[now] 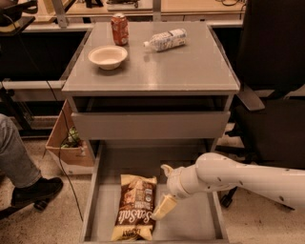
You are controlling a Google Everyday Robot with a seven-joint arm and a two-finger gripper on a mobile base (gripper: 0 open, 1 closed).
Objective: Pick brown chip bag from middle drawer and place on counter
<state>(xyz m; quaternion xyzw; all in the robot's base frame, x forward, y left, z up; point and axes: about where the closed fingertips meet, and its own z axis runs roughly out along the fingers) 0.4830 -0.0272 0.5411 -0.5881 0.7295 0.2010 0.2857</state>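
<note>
Office-style robotics lab: black swivel chair, wooden desks behind, white robot arm; cream two-finger tool, fingers apart, low over pulled-out grey metal drawer.

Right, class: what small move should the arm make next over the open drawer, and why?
Probably ease the tool sideways and down onto the brown chip bag. The tool hangs just beside the bag's edge inside the middle drawer, and the bag lies flat on the drawer floor, not yet lifted.
</note>
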